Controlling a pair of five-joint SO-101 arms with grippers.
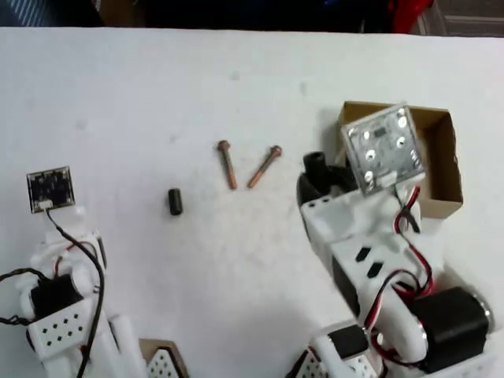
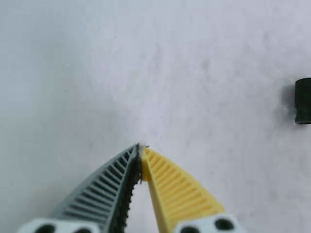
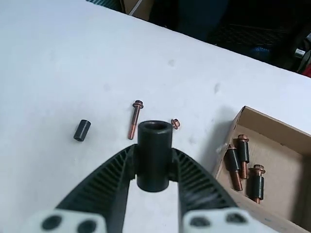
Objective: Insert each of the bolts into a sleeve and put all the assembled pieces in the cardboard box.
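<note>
The right gripper (image 3: 153, 152) has its fingers closed around a black sleeve (image 3: 154, 132), gripping it by the lower body so the open bore is exposed at the top. In the high view this arm sits just left of the cardboard box (image 1: 441, 161), which stands at the right of the surface (image 1: 142, 94). Three assembled pieces (image 3: 242, 148) lie inside the box.

Two bolts are unpaired in the middle of the surface. The left bolt (image 1: 227, 164) and the right bolt (image 1: 264, 167) form a shallow V, with their heads at the far ends and their shanks converging toward the near side. A loose sleeve (image 1: 175, 201) lies left of them and a little nearer. The left gripper (image 2: 141, 149) hangs over bare surface with its fingers pressed together and holding nothing. The loose sleeve lies off to its right.

The task appears to be past halfway, and the step in hand is mating the gripped sleeve with a bolt. The next move probably calls for the left arm to part its fingers and lift one bolt by the head end. The shank would then be lined up with the bore, which needs both parts held square to each other.
</note>
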